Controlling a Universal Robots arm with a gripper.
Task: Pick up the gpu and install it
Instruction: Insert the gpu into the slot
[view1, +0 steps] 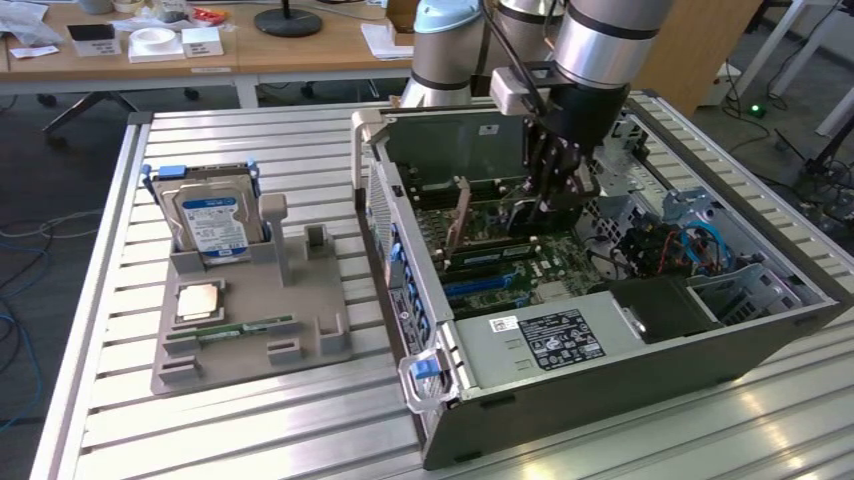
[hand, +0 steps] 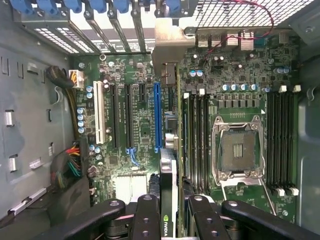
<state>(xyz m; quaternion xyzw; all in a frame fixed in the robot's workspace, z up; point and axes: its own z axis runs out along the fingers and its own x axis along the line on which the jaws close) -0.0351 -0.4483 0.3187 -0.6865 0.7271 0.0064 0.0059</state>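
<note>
Gripper: black two-finger gripper (hand: 172, 222), clenched on the card; I see it inside the case, upper centre of the exterior view.
GPU: thin dark circuit card with silvery end bracket (hand: 168, 175), held edge-on between the fingers, over the green motherboard (hand: 240, 75), just beside the long blue slot (hand: 157, 115); seated or not, I cannot tell.
Case: open grey computer tower (view1: 534, 400), on its side.
Hard drive: boxy silver drive, blue-white label (view1: 211, 225), upright in a grey plastic holder (view1: 254, 340), exterior view's left.

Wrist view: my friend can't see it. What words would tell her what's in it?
The claw holds the gpu edge-on in front of the green motherboard inside an open computer case, close beside a long blue slot. An empty processor socket sits farther along the board.
</note>
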